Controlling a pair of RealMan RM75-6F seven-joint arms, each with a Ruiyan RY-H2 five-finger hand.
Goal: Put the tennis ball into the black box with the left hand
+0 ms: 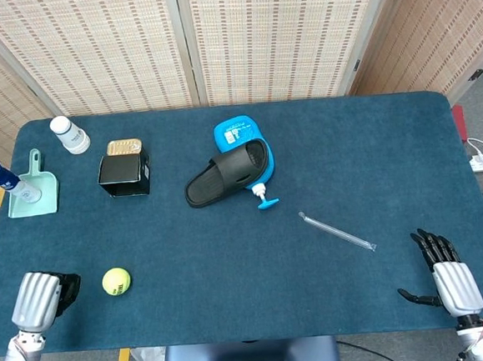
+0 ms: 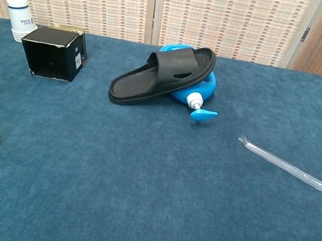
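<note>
Head view: left hand [image 1: 40, 298] is at the table's near-left edge, fingers curled under, nothing in them as far as I can tell from this angle. Tennis ball [image 1: 116, 281] lies just right of it, not touching. Black box [image 1: 125, 174] is well beyond the ball toward the far side, empty, with a tin [image 1: 124, 145] touching its back. Black slipper [image 1: 228, 173] lies right of the box. Right hand [image 1: 448, 280] hovers at the near-right edge, fingers spread, holding nothing.
</note>
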